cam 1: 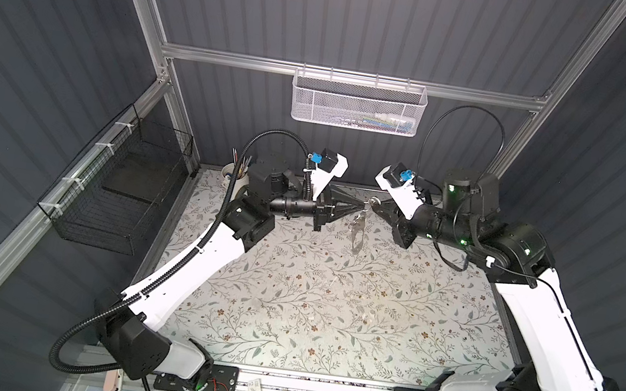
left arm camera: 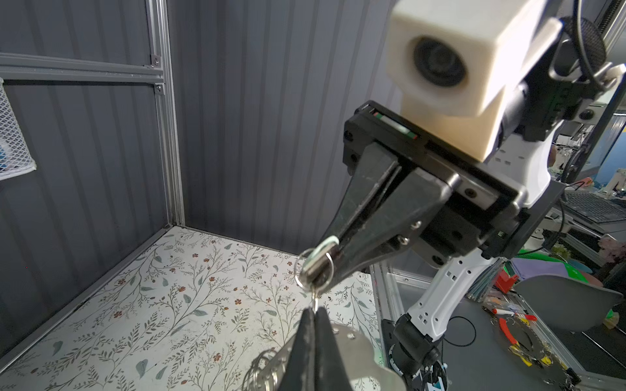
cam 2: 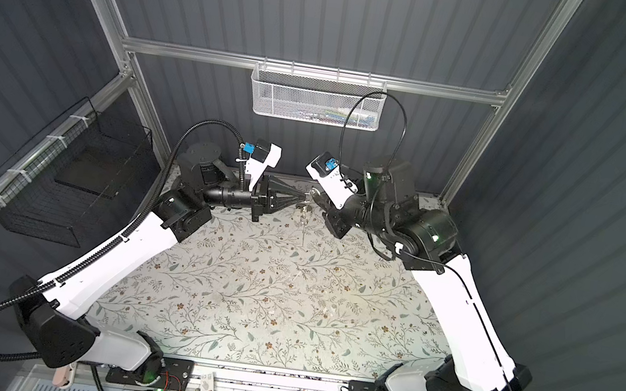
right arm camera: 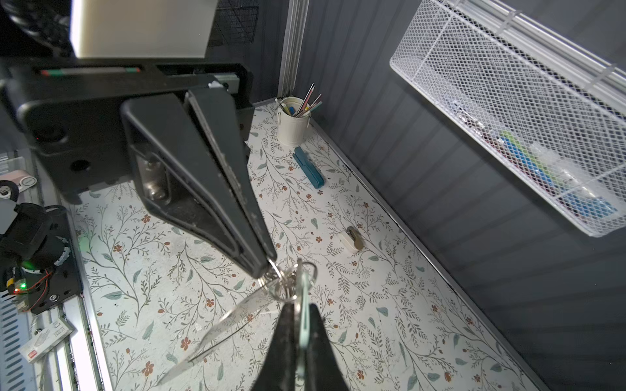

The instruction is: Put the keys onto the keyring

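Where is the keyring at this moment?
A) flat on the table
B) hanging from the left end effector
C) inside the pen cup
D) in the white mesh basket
B: the keyring dangles in mid-air, pinched at its top by the left end effector.

Both top views, just above centre: the keys (cam 1: pixel 372 203) and keyring (cam 1: pixel 357 232) are too small for me to tell if anything's threaded. Left wrist cam: my left gripper (left arm camera: pixel 313 309) covers the keyring's middle, the frame edge chops the rest, and the right arm's camera box (left arm camera: pixel 450 61) is in plain view. Right wrist cam: keyring's smeared, keys mostly buried inside the right gripper (right arm camera: pixel 298 309).
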You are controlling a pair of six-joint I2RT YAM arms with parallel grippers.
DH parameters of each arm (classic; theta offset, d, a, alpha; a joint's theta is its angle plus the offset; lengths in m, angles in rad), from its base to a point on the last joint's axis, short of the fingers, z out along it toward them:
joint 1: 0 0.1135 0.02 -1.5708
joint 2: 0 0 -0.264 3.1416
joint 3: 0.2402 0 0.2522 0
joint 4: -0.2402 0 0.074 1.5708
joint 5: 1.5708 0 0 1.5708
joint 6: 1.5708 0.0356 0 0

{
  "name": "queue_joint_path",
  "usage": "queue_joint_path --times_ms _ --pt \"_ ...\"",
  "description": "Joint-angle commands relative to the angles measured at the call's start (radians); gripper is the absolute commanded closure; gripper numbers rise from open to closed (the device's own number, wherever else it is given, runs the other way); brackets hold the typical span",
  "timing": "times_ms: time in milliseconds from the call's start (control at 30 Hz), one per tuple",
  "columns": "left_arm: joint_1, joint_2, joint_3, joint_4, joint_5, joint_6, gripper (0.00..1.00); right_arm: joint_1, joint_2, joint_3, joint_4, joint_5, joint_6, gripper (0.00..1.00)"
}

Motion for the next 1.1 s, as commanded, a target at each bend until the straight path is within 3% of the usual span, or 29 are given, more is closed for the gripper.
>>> queue_joint_path --times_ms 0,67,167,233,467,667,900,1067 --pt "0.007 -0.012 0.012 -0.050 -0.023 0.028 0.87 -0.005 -0.024 -0.012 0.056 0.061 0.003 0.93" --pt "0.007 -0.024 0.005 -0.053 -0.055 0.034 0.70 -0.011 -0.035 -0.038 0.061 0.071 0.009 0.93" --pt "0.012 -0.046 -0.011 -0.056 -0.119 0.038 0.51 -0.016 -0.049 -0.076 0.065 0.085 0.020 0.93" --pt "0.017 -0.065 -0.026 -0.055 -0.160 0.040 0.49 -0.020 -0.058 -0.106 0.072 0.094 0.030 0.93" --pt "0.023 -0.138 -0.097 -0.057 -0.331 0.040 0.13 -0.057 -0.077 -0.257 0.120 0.092 0.088 0.92" --pt "0.024 -0.205 -0.139 -0.093 -0.458 0.044 0.00 -0.066 -0.034 -0.384 0.226 0.069 0.158 0.91" --pt "0.024 -0.288 -0.164 -0.171 -0.636 0.065 0.00 -0.066 0.116 -0.468 0.429 0.067 0.224 0.90" --pt "0.024 -0.362 -0.179 -0.208 -0.726 0.072 0.00 -0.066 0.290 -0.395 0.526 0.061 0.238 0.90"
